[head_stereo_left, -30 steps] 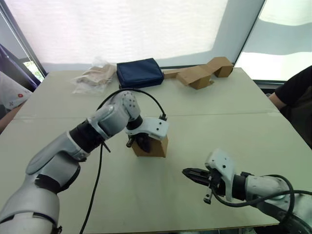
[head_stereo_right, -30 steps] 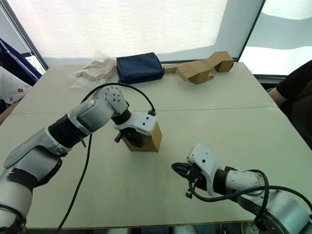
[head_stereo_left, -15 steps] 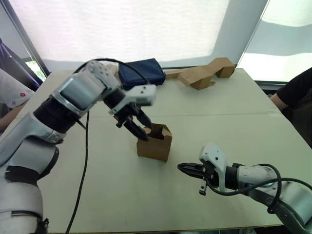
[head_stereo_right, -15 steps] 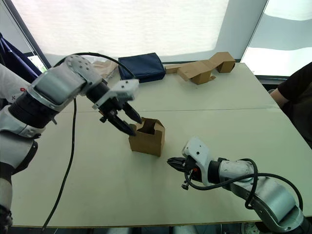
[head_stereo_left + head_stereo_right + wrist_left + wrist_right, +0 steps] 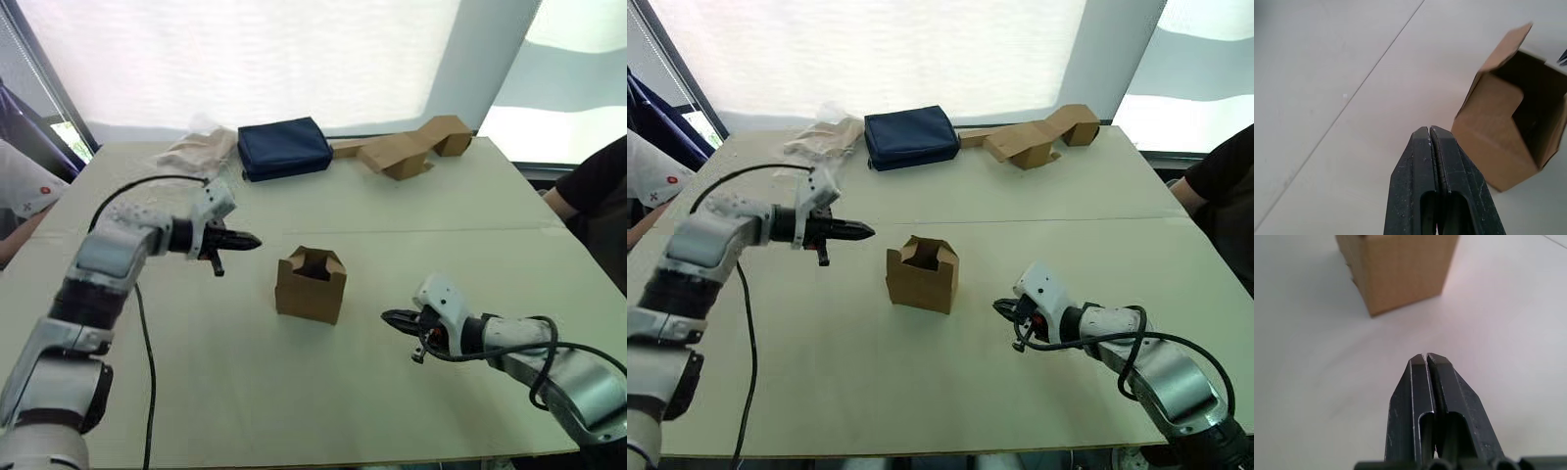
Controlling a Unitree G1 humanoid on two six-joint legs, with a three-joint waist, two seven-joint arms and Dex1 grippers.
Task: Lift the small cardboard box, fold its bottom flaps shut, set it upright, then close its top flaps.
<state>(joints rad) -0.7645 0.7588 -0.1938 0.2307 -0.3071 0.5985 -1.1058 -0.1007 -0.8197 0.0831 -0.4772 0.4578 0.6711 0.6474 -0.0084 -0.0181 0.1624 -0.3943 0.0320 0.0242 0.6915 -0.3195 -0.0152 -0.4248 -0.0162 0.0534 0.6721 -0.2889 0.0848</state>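
Standing upright mid-table, the small plain brown cardboard box (image 5: 310, 285) has its top flaps (image 5: 312, 260) open, so closing them looks like the step in hand. The left gripper (image 5: 251, 240) and right gripper (image 5: 388, 316) flank it, both apart from it, fingers pressed together; next they must push the flaps down.

A plain brown, unmarked small cardboard box (image 5: 310, 286) shows a dark interior between its brown top flaps (image 5: 312, 260) on a pale beige surface (image 5: 294, 392). Both claws, left claw (image 5: 252, 240) and right claw (image 5: 388, 316), have black fingers on white and grey arms. Behind sit a navy blue pouch (image 5: 282, 147), a brown flattened cardboard piece (image 5: 407, 147) and a pale crumpled bag (image 5: 196, 152).
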